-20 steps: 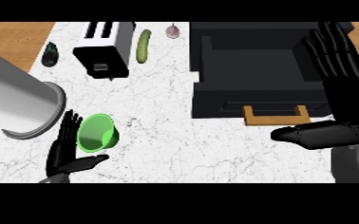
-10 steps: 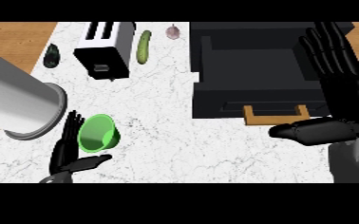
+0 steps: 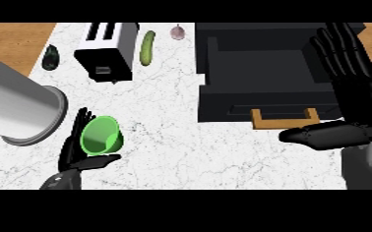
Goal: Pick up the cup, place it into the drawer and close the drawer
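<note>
- Green cup [image 3: 100, 135] sat on the white marbled surface [image 3: 181, 137] near its front left corner, upright, mouth facing up.
- Left hand [image 3: 76, 150] was at the cup: fingers [image 3: 78, 125] straight and spread along the cup's left side, thumb [image 3: 98, 162] reaching under its near edge. Fingers not curled round the cup; actual contact could not be told.
- Large grey metal cylinder [image 3: 25, 110] stood just left of the cup, at the surface's left edge, its rimmed base on the surface.
- Black drawer [image 3: 254, 73] stood open at the surface's right half, dark inside, with a tan handle [image 3: 285, 118] on its front face.
- Right hand [image 3: 341, 86] was over the drawer's right side, fingers [image 3: 335, 49] straight and spread, pointing toward the back edge; thumb [image 3: 312, 135] stretched left, just in front of the handle. It held nothing.
- Black and white toaster [image 3: 108, 51] stood toward the back left.
- Green cucumber [image 3: 147, 47] lay just right of the toaster, lengthwise front to back.
- Small purplish item [image 3: 178, 31] rested near the back edge, between cucumber and drawer; too small to identify.
- Dark oval item [image 3: 50, 57] lay at the left edge, on the boundary with the wooden area [image 3: 22, 42].
</note>
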Robot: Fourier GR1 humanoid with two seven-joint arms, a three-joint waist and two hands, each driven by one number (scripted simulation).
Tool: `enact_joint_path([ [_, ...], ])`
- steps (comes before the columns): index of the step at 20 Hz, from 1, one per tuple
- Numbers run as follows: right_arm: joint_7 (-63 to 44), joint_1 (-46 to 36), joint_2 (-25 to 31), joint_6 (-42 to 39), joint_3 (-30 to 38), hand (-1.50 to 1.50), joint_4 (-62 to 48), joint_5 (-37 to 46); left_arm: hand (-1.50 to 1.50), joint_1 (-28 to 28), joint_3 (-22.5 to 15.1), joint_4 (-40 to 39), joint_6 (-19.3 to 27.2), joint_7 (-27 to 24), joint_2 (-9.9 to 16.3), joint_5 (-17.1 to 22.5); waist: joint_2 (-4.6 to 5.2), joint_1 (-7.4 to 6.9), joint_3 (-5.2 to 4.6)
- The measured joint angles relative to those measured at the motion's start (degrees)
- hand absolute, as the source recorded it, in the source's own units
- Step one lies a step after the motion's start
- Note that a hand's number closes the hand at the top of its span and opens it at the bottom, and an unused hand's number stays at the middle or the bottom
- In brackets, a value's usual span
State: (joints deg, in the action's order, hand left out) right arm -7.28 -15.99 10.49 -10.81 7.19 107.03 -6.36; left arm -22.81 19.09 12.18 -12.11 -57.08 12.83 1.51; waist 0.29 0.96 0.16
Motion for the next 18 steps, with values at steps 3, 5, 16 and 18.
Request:
enact_joint_path([
  [3, -0.3, 0.3, 0.0, 0.0, -0.2, -1.50, 0.3, 0.2, 1.50, -0.4, -0.4, 0.6, -2.7, 0.1, -0.6, 0.1, 0.09, 0.14, -0.21],
  [5, -0.7, 0.0, 0.5, -0.2, 0.2, -1.50, 0.4, -0.2, 1.50, -0.5, -0.5, 1.7, -1.7, -1.4, -1.2, -0.1, 0.11, 0.18, -0.28],
  [16, 0.4, -1.3, 1.9, -1.4, 2.4, -1.50, -2.5, -1.7, 1.50, -3.1, 2.8, 4.9, 9.2, -7.1, -3.5, 0.8, 0.23, 0.26, -0.35],
  [18, 0.5, -1.1, 1.7, -1.4, 2.3, -1.50, -2.4, -1.7, 1.50, -4.5, 3.7, 5.1, 9.9, -7.2, -4.2, 1.6, 0.24, 0.36, -0.34],
])
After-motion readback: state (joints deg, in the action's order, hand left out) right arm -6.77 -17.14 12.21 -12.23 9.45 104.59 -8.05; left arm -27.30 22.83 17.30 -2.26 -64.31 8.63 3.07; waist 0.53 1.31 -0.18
